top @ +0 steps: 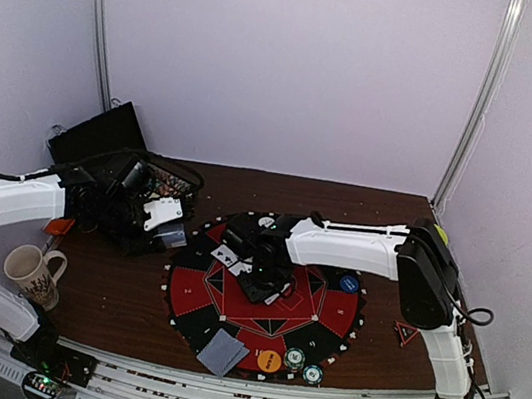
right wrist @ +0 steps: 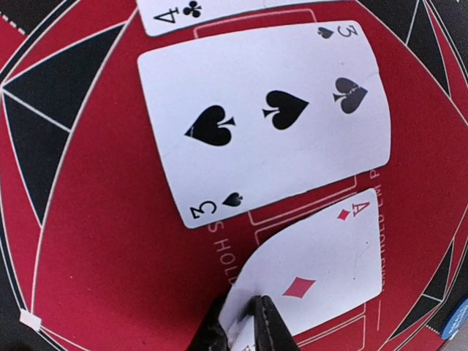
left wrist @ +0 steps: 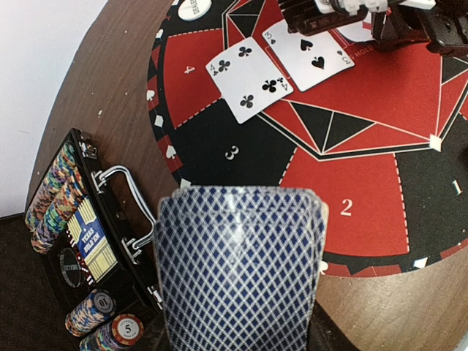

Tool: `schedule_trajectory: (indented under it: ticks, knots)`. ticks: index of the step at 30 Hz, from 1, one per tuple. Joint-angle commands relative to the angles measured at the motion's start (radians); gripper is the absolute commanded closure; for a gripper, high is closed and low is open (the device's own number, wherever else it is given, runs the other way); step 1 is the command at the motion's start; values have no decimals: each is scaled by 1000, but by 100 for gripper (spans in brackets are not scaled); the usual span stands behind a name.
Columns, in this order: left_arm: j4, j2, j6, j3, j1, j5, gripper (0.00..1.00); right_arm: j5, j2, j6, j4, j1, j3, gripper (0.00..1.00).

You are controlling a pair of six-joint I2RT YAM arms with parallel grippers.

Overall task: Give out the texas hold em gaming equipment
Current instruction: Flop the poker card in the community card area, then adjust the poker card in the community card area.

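The right pincer [right wrist: 245, 325] is clenched on one corner of the ace of diamonds [right wrist: 314, 270], and only its fingertips show at the bottom of the right wrist view. The ace lies over the middle of the red-and-black mat [right wrist: 110, 241], just beside the face-up three of spades [right wrist: 270, 117], while the four of clubs [right wrist: 219, 14] is cut off by the frame. At the mat's left edge the left pincer [top: 168, 230] grasps a blue-backed deck [left wrist: 238, 270], which hides its fingers and part of the chip case [left wrist: 73, 241].

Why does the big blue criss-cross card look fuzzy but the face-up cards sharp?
Left wrist view: the blue-backed cards sit near the lens, out of focus, the four of clubs crisp; right wrist view: the three of spades is sharp, the right tool pinching the ace of diamonds blurred.
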Motion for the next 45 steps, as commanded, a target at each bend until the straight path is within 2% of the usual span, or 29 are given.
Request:
schedule_trajectory:
  ticks: [1,9,13,19,25,34,45]
  knots:
    - [42,-30,-1,-8,3,-8,52,-56,15,21,5,-6,14,80]
    - [42,-38,-1,-12,2,-8,52,-141,-43,-20,25,-5,43,62]
    - [43,-42,-1,-12,3,-8,52,-188,-109,-45,42,-14,16,57]
    - [42,-47,-1,-13,3,-9,52,-190,-254,16,135,-99,-192,57]
    - [43,-44,-2,-13,3,-8,52,-163,-282,46,154,-158,-360,59]
    - [48,-17,0,-5,3,-2,52,-184,-244,69,205,-151,-400,62]
    - [52,-12,5,-9,3,-4,52,-153,-195,89,232,-146,-368,65]
